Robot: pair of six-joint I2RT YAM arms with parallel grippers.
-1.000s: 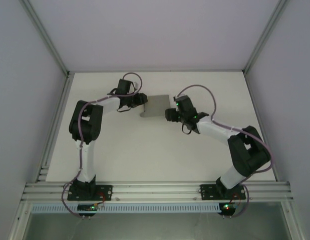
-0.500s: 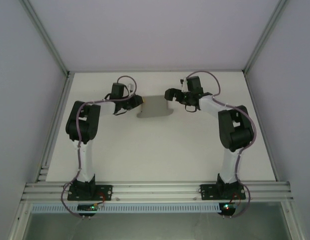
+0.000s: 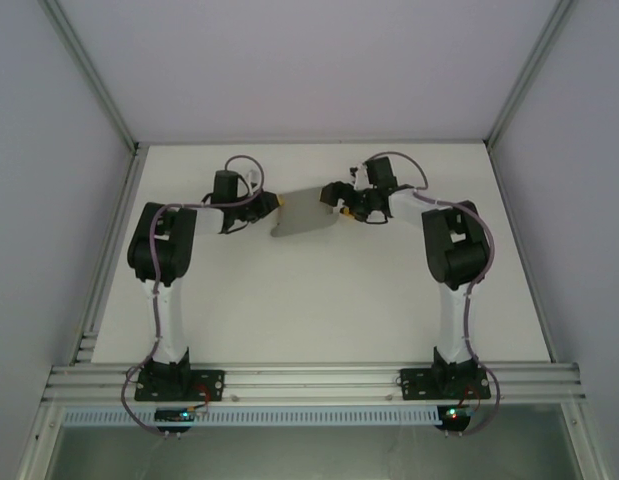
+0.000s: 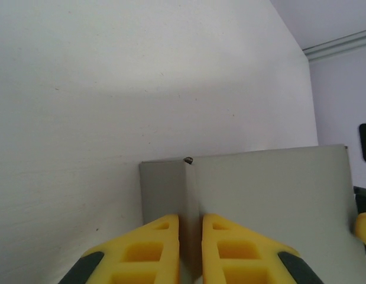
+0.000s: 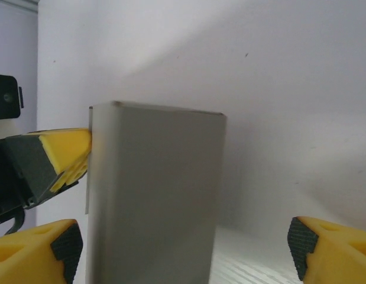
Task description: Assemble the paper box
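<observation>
The paper box [image 3: 307,212] is near the far edge of the bench [image 3: 289,310]. The left gripper [image 4: 190,236] is pinched on its folded edge. The right gripper [image 5: 183,260] gapes wide astride it, holding nothing. Close squarely on opposite walls, without creasing.

You get soft, even overhead light; the white table [image 3: 289,300] reads bright without glare. Faint shadows lie under the arms [image 3: 169,250]. Close up, the yellow fingers [image 4: 147,254] blur, and the grey box [image 5: 153,195] shades the table beside it.
</observation>
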